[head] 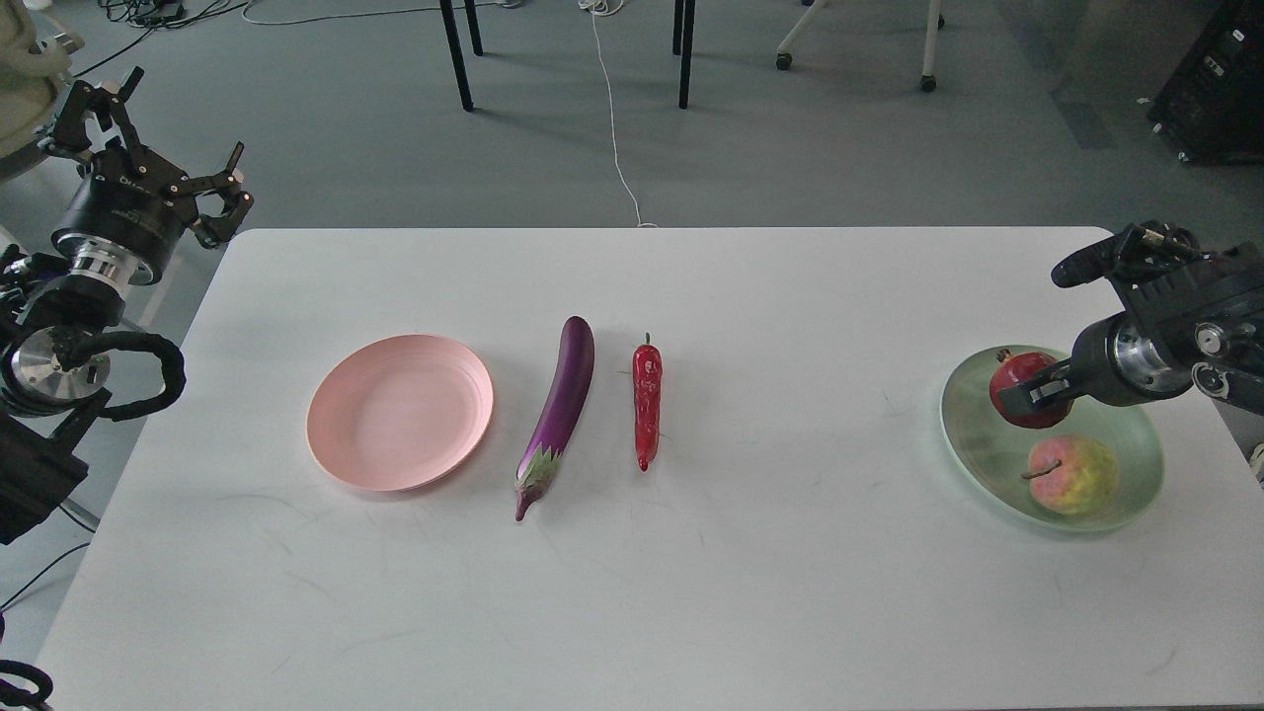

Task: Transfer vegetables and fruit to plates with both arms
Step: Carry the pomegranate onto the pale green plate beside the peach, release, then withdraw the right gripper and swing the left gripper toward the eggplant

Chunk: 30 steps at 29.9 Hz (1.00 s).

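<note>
Fruit is where it belongs, I judge: the pomegranate [1022, 387] and the apple-like fruit [1074, 475] both lie in the green plate [987, 459], which sits near the right edge of the table [632, 592]. The pomegranate is at the far side of this plate, and the apple-like fruit is at the near side, a little apart from it.

The right gripper [1032, 393] reaches over the green plate from the right. One finger lies across the front of the pomegranate. The second finger I cannot find, so I cannot tell if the fingers clamp the fruit or are only around it, and also not if the pomegranate rests fully on the plate.

Vegetables are not yet moved, as it seems. The pink plate [400, 411] stands far to the left of the green plate and holds nothing. Just to the right of it the eggplant [561, 410] lies on the bare table, and the chili pepper [647, 400] lies beside the eggplant, parallel and not touching. So about half of the task looks done; these two pieces remain, probably for the pink plate.

The left gripper [158, 138] is raised off the table beyond its left edge, well apart from the pink plate. Its fingers stand apart and hold nothing.

The right arm is cut off by the picture edge, and its wrist hides part of the green plate's rim.
</note>
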### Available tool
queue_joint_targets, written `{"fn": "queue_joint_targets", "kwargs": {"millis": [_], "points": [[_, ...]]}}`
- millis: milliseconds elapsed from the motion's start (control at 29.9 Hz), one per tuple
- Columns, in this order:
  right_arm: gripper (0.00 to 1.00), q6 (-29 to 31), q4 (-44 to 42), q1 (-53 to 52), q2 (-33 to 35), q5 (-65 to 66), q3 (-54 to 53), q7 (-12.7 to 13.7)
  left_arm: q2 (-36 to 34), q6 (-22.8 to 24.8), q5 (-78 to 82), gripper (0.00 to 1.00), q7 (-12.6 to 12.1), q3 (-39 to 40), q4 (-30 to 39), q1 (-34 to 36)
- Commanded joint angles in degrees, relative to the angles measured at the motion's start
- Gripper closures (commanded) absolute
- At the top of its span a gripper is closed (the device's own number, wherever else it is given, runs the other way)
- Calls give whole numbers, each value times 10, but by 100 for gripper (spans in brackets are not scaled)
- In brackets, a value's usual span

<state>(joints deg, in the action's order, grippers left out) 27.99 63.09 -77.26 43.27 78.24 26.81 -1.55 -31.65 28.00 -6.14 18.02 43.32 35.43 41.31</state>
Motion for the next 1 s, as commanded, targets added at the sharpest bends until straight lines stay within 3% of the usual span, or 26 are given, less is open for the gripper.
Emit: {"fn": "queue_joint_targets", "kwargs": {"millis": [0,234,401,601,701,835,968], "points": [[23,0,-8,11,1,2,-1,-1,0,0,2,1,-1,-2,0,3],[7,0,-16,16,1,-2,-8,-6,2,0,4,1,-3,-2,0,7],[4,0,-17,13,5,-7,-32,-15,1,0,4,1,-6,-3,1,15],[3,0,-43,48,16,-37,-226,-21,-10,0,8,1,-11,-10,10,30],[2,0,-72,79,-15,-50,-316,-35,-34,0,33,1,-15,-33,31,31],[1,-1,-160,105,-85,-118,-413,-60,-84,0,71,1,-23,-61,90,31],[1,-2,-221,117,-114,-267,-479,-64,-124,0,145,1,-46,-77,170,32]]}}
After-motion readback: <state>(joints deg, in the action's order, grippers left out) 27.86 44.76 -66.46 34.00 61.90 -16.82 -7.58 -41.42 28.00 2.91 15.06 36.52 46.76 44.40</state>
